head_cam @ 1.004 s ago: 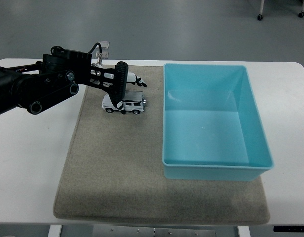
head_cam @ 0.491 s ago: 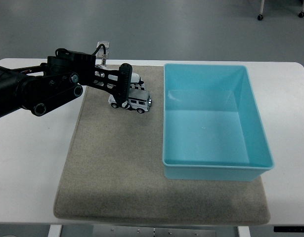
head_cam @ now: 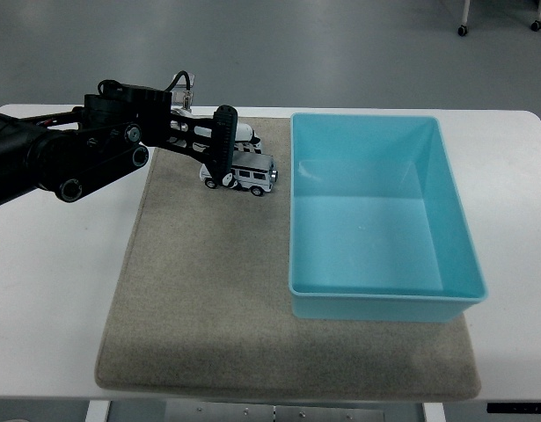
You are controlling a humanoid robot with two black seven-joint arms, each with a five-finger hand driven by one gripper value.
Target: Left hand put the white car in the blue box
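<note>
A lab or test room: bare grey floor (head_cam: 279,53), white table (head_cam: 50,290), castor wheel (head_cam: 463,30) of some furniture.

One high head view looks forward and down over the white table (head_cam: 59,290), seemingly from moderately near.

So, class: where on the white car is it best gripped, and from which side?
Across its long flanks, coming from above and the left, as the left hand does: the white car is narrow with flat sides, and the blue box blocks its right.
</note>
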